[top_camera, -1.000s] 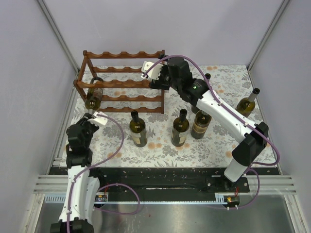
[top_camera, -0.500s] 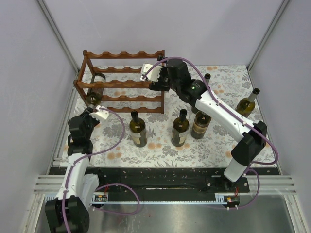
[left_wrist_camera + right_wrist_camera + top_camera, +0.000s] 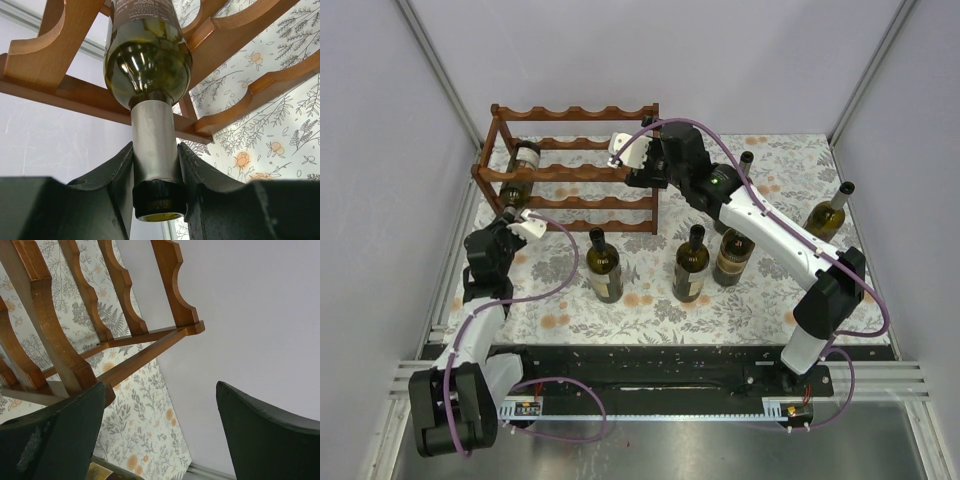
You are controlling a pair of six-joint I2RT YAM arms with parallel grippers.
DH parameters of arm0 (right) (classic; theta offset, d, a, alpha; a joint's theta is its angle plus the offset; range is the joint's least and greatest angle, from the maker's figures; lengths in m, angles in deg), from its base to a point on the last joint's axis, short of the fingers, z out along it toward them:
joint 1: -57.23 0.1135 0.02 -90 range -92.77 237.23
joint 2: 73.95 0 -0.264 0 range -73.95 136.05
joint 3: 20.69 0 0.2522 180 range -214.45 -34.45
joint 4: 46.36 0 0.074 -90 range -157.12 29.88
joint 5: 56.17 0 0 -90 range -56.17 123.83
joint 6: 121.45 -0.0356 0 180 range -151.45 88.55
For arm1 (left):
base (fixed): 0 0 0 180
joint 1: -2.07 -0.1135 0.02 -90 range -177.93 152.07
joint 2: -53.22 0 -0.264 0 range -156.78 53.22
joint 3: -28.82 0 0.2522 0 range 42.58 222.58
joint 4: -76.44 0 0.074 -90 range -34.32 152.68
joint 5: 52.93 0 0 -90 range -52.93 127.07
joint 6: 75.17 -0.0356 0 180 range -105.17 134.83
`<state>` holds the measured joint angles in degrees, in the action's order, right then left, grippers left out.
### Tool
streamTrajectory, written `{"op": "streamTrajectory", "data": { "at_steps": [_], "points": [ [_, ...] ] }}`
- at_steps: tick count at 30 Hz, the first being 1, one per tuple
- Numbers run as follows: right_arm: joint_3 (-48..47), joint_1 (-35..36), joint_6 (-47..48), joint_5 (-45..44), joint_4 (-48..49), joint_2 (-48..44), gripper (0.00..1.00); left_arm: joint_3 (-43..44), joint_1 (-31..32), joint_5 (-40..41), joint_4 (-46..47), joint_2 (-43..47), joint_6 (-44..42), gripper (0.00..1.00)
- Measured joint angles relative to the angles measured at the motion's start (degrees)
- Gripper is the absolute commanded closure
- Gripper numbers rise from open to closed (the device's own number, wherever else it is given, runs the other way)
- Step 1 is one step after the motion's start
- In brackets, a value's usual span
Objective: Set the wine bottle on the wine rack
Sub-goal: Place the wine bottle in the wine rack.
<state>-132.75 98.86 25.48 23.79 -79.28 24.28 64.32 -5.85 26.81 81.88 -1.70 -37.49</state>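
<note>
Two dark fingers [image 3: 120, 175] of the left gripper [image 3: 156, 172] pinch the foil-wrapped neck of the wine bottle [image 3: 147, 55]. It lies on its side at the left end of the wine rack [image 3: 575, 172], body cradled in the scalloped rails, neck pointing toward the desk's near edge. The rack stands in the far left corner. At its right end hangs the right gripper [image 3: 162, 390], jaws spread wide around nothing; whether one finger touches the wood, I cannot tell. Three upright bottles [image 3: 691, 262] stand mid-desk, and another upright bottle [image 3: 828, 215] sits by the right edge.
</note>
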Motion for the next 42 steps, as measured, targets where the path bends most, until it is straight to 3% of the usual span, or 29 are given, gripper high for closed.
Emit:
{"op": "streamTrajectory", "data": {
  "at_steps": [21, 42],
  "points": [
    [1.3, 0.0, 0.5, -0.9, 1.3, 0.0, 0.01, 0.1, 0.3, -0.4, 8.4, -7.2, -5.0, 1.0],
    [1.6, 0.0, 0.7, -1.0, 2.0, 0.1, 0.0, -7.2, 3.5, 5.8, 27.5, -12.8, -10.8, 1.0]
  ]
}}
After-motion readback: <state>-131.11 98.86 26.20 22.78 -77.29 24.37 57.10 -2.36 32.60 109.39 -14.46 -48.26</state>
